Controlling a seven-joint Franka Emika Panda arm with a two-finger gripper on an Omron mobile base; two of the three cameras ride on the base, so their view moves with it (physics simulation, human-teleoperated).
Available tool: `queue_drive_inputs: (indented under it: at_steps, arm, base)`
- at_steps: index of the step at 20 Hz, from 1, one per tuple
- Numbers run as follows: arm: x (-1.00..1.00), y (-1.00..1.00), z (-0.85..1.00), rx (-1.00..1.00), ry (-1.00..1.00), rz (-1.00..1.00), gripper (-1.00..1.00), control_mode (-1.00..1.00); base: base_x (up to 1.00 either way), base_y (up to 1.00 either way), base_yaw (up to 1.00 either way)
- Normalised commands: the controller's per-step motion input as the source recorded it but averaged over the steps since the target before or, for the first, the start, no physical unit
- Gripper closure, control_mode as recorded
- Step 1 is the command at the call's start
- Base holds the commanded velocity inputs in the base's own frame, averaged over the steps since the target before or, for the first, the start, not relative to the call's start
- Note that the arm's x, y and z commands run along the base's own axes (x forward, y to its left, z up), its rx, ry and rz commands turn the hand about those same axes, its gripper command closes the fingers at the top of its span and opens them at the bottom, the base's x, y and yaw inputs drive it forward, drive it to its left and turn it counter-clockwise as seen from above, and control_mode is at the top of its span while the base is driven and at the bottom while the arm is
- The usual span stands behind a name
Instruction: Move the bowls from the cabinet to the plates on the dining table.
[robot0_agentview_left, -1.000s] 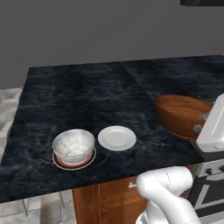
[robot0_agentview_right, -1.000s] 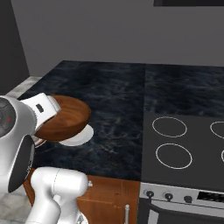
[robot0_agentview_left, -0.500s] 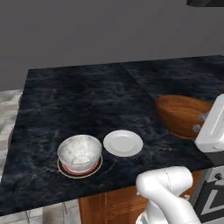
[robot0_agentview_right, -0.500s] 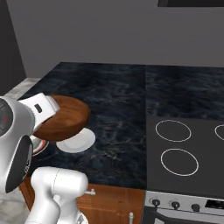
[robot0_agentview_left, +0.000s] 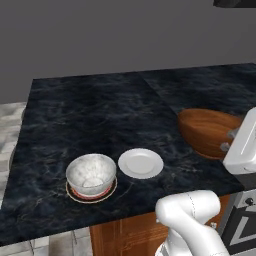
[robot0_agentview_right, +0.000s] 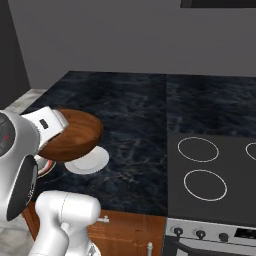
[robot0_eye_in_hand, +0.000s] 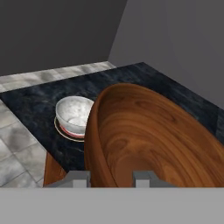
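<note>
My gripper (robot0_eye_in_hand: 111, 178) is shut on the rim of the glossy reddish-brown bowl (robot0_eye_in_hand: 148, 135), one finger inside and one outside. It holds this bowl (robot0_agentview_left: 207, 131) above the dining table (robot0_agentview_left: 90, 115), to the right of both plates. The white-grey marbled bowl (robot0_agentview_left: 91, 172) sits on the orange-red plate (robot0_agentview_left: 75, 192) near the table's front edge. Beside that, to the right, the white plate (robot0_agentview_left: 140, 163) lies bare. In the right base view the held bowl (robot0_agentview_right: 72, 135) hangs partly over the white plate (robot0_agentview_right: 92, 161). The cabinet is below the table's front edge.
A cooktop with ring burners (robot0_agentview_right: 200, 170) lies to the right of the table, with oven knobs (robot0_agentview_right: 200, 233) below it. Grey floor tiles (robot0_eye_in_hand: 22, 153) lie past the table's left edge. The far half of the black marble top is bare.
The whole picture has shifted a little, so the base has moved; the plates now lie slightly more to the right in the left base view. The brown bowl stays in my grip.
</note>
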Motion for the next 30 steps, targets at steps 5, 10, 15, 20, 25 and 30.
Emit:
queue_drive_inputs:
  at_steps: [5, 10, 15, 20, 25, 30]
  arm:
    - [0.01, 0.00, 0.00, 0.00, 0.00, 0.00, 1.00, -1.00]
    - [0.35, 0.05, 0.00, 0.00, 0.00, 0.00, 1.00, -1.00]
    - [0.50, 0.16, 0.00, 0.00, 0.02, -0.03, 1.00, -1.00]
    - [0.44, 0.22, 0.00, -0.01, 0.04, -0.05, 1.00, -1.00]
    - [0.12, 0.07, -0.02, 0.00, 0.03, -0.02, 1.00, -1.00]
    - [0.25, 0.00, -0.38, 0.00, 0.00, 0.00, 1.00, -1.00]
  base:
    - [0.00, 0.00, 0.00]
    - [0.00, 0.00, 0.00]
    - [0.00, 0.00, 0.00]
    - [0.00, 0.00, 0.00]
    - [0.00, 0.00, 0.00]
    - [0.00, 0.00, 0.00]
